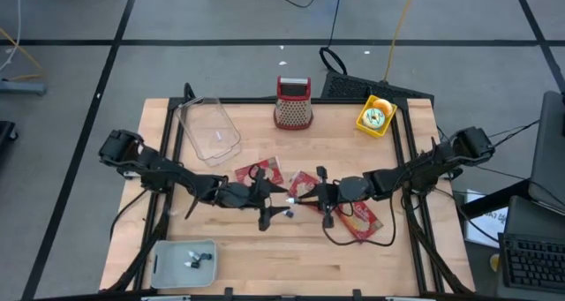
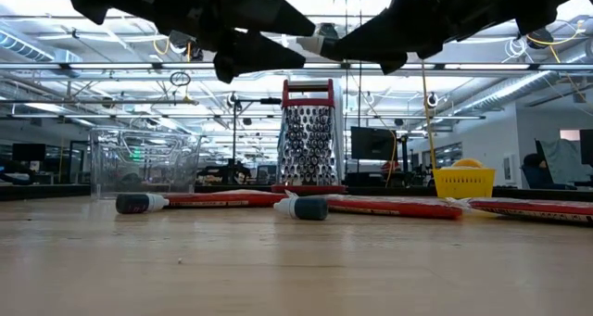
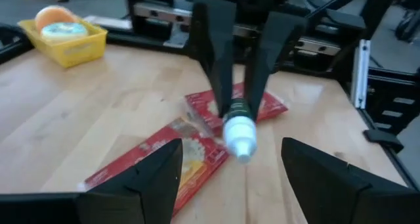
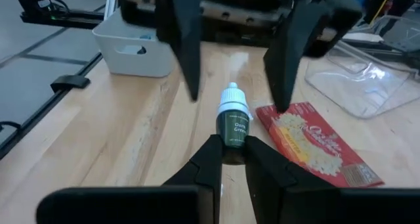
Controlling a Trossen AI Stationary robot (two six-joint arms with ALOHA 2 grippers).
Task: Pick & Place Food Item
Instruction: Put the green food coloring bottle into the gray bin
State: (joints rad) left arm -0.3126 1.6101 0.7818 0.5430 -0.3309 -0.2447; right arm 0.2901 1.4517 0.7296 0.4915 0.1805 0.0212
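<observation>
A small dark green bottle [image 4: 232,123] with a white cap hangs over the middle of the table, with my right gripper [image 1: 307,195] shut on it. Its cap [image 3: 239,134] points at my left gripper [image 1: 279,196]. That gripper faces it from the table's left and is open. In the left wrist view the cap lies between the left fingers [image 3: 149,177], apart from both. Red food packets [image 1: 261,173] [image 1: 358,220] lie flat on the table under and beside the two grippers. Two more small bottles [image 2: 139,203] [image 2: 304,208] lie on their sides on the table. My right gripper pinches the bottle's dark body near its bottom end [image 4: 231,144] between its two fingers. The fingers come almost level from the table's right side and lie along the bottle. The bottle sticks out past the fingertips, cap forward, lifted clear of the table.
A clear plastic container [image 1: 208,130], a red-handled grater [image 1: 293,102] and a yellow basket [image 1: 374,116] stand along the far edge. A grey bin [image 1: 168,264] holding small items sits at the near left corner.
</observation>
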